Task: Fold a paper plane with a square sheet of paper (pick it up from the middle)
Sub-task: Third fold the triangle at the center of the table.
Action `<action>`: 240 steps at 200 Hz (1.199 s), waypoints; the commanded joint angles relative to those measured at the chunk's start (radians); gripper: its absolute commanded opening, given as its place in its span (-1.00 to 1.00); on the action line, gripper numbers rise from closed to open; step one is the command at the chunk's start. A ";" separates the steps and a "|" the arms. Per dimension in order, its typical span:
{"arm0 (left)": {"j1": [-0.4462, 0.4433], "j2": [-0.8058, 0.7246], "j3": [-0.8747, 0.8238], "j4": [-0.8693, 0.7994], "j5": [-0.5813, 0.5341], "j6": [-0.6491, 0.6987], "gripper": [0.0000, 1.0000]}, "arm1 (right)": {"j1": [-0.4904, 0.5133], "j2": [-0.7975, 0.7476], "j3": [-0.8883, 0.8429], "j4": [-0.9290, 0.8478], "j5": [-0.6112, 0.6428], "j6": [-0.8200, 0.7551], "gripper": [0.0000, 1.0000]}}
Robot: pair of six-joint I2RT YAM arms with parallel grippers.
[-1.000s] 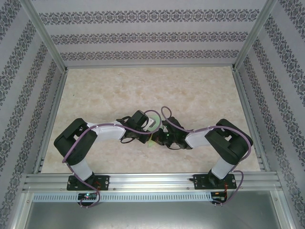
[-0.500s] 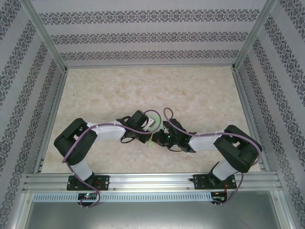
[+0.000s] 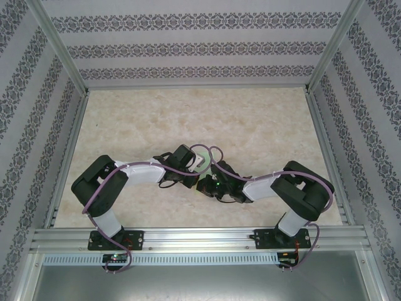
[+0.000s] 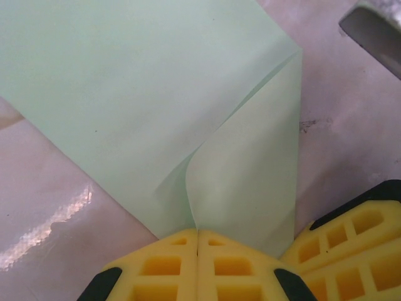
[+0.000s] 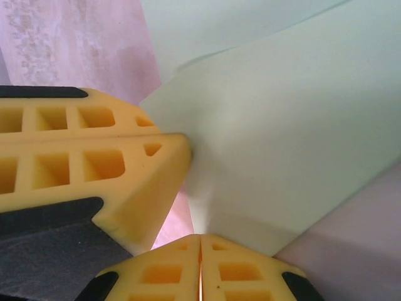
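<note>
Your left gripper (image 4: 197,241) has its yellow jaws squeezed right together, and so does your right gripper (image 5: 200,246). Both sets of tips sit at the same near corner of the square sheet of paper (image 4: 125,88), just beside each other. You cannot tell from here if a bit of paper is nipped between them or if they only press on it. The sheet lies in the middle of the table (image 3: 250,119), between the two wrists. One flap (image 4: 250,182) is folded over, and its fold looks soft and puffy, not flat. Here is what might go wrong. If one gripper pulls away while the other hangs on, the thin paper could rip or slide, and the fold would end up crooked. The grippers are so close that they could bump. If you let go too soon, the flap may spring open. The table is smooth, pale and shiny, so paper will likely slip on it. Around it stand walls (image 3: 188,50) with dark flowery stripes, and a silver metal rail (image 3: 200,237) runs along the near edge.
</note>
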 commanded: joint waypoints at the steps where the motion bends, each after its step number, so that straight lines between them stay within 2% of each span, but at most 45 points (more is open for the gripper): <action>1: 0.007 0.030 0.009 -0.033 0.013 0.020 -1.00 | 0.017 -0.003 0.004 -0.039 0.041 -0.018 -0.83; 46: 0.007 0.028 0.004 -0.027 0.008 0.013 -1.00 | 0.024 -0.103 -0.002 -0.036 0.039 -0.019 -0.78; 84: 0.007 0.025 0.011 -0.036 -0.002 0.015 -1.00 | 0.044 -0.057 -0.017 0.050 0.028 0.026 -0.79; 146: 0.007 0.031 0.014 -0.036 0.003 0.014 -1.00 | 0.067 0.083 0.017 0.053 0.033 0.053 -0.84; 195: 0.007 0.025 0.011 -0.039 -0.003 0.013 -1.00 | 0.079 -0.056 0.038 -0.090 0.077 0.023 -0.82; 240: 0.007 0.027 0.017 -0.038 0.003 0.012 -1.00 | 0.094 0.004 0.057 -0.093 0.068 0.029 -0.82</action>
